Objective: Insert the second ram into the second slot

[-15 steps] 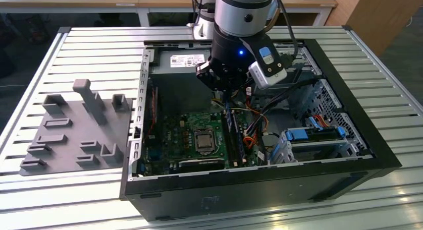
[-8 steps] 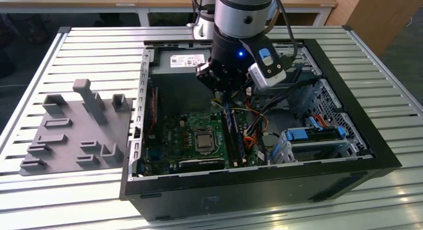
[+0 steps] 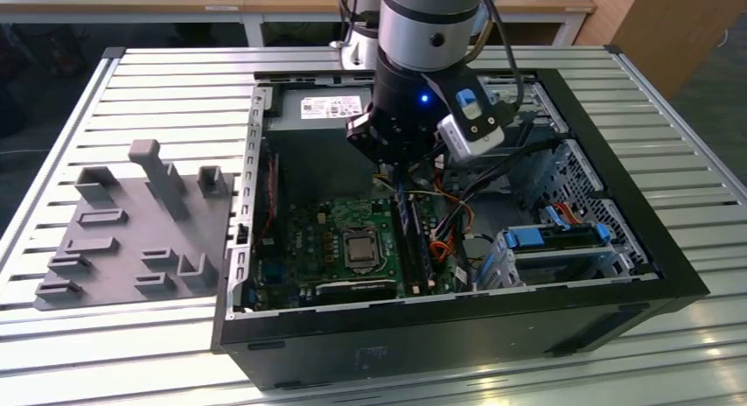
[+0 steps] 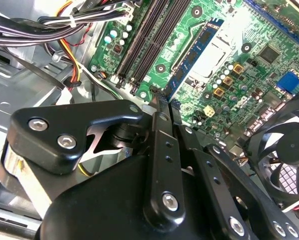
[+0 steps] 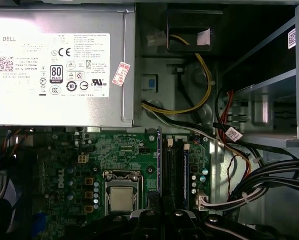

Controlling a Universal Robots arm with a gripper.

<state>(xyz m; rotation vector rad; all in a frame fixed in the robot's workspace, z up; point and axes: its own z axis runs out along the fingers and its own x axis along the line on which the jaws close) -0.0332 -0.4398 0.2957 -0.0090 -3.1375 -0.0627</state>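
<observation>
One slatted metal table [image 3: 152, 82], wooden furniture [image 3: 677, 21] behind — open computer case [image 3: 467, 317] held green motherboard [image 3: 321, 235]; gripper [image 4: 163, 100] clamped on second ram [image 4: 195, 52].

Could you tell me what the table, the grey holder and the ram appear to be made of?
The table looks like ribbed bare metal, likely aluminium, given its silvery sheen. The holder seems to be matt grey plastic, possibly printed, as it has no shine. The ram is a blue circuit board carrying black chips, held in the gripper.
</observation>
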